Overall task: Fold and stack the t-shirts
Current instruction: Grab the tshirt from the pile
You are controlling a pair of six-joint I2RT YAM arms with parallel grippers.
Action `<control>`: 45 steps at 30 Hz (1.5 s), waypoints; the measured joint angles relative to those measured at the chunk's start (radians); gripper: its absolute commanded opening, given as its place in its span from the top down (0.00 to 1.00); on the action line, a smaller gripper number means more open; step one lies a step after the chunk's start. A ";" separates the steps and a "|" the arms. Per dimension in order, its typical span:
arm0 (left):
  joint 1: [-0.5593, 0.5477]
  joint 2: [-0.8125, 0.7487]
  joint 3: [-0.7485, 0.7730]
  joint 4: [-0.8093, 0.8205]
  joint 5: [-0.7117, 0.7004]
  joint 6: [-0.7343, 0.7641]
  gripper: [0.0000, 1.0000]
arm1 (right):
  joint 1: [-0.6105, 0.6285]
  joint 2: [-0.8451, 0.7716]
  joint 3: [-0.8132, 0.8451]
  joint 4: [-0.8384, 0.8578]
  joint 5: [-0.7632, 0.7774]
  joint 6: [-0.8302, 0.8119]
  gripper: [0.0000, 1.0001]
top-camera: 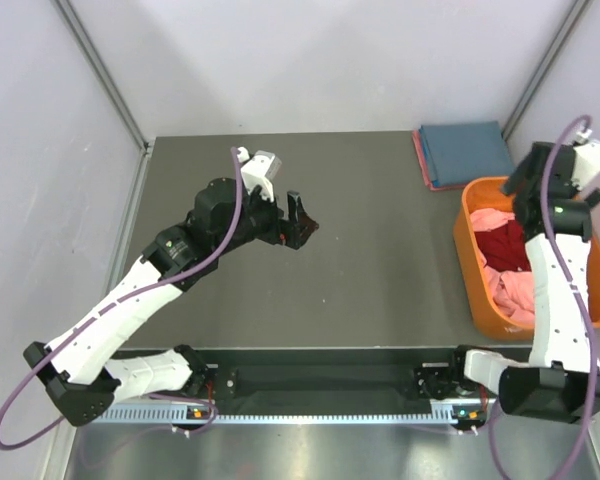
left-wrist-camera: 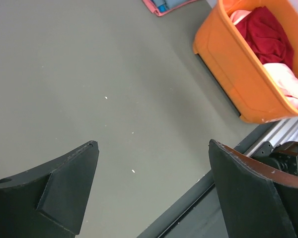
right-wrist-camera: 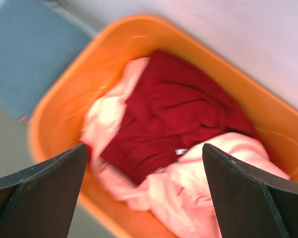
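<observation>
A deep red t-shirt (right-wrist-camera: 174, 119) with a small white neck label lies crumpled in the orange tub (right-wrist-camera: 104, 54) among salmon-pink shirts (right-wrist-camera: 223, 183). It also shows in the top view (top-camera: 500, 245) and the left wrist view (left-wrist-camera: 265, 32). A folded blue shirt (top-camera: 467, 150) lies on a folded pink one at the back right of the table. My right gripper (right-wrist-camera: 144, 148) is open and empty, hovering above the tub (top-camera: 485, 300). My left gripper (top-camera: 302, 222) is open and empty above the middle of the table.
The dark grey table (top-camera: 380, 230) is bounded by grey walls and a metal frame. A rail (top-camera: 330, 385) runs along the near edge between the arm bases. The tub stands at the right edge.
</observation>
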 measured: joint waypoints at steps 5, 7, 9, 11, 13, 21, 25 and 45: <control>0.000 0.020 0.000 -0.002 -0.008 -0.004 0.06 | -0.225 0.063 -0.080 0.063 -0.066 0.010 0.07; 0.000 0.035 0.000 -0.002 -0.008 -0.010 0.06 | -0.269 0.114 -0.117 0.089 -0.082 0.031 0.08; 0.000 0.049 0.000 -0.001 -0.008 -0.016 0.06 | -0.293 0.162 -0.153 0.118 -0.091 0.055 0.10; 0.000 0.063 0.000 0.000 -0.008 -0.027 0.08 | -0.310 0.200 -0.205 0.153 -0.101 0.080 0.11; 0.000 0.076 0.000 0.000 -0.009 -0.032 0.08 | -0.327 0.216 -0.249 0.188 -0.104 0.100 0.12; 0.000 0.082 -0.022 0.001 -0.065 -0.030 0.08 | -0.420 0.243 -0.342 0.350 -0.104 0.130 0.15; 0.000 0.079 -0.050 -0.007 -0.087 -0.022 0.09 | -0.426 0.272 -0.365 0.406 -0.114 0.138 0.22; 0.000 -0.067 -0.169 0.013 -0.164 -0.001 0.08 | -0.436 0.270 -0.287 0.365 -0.198 0.096 1.00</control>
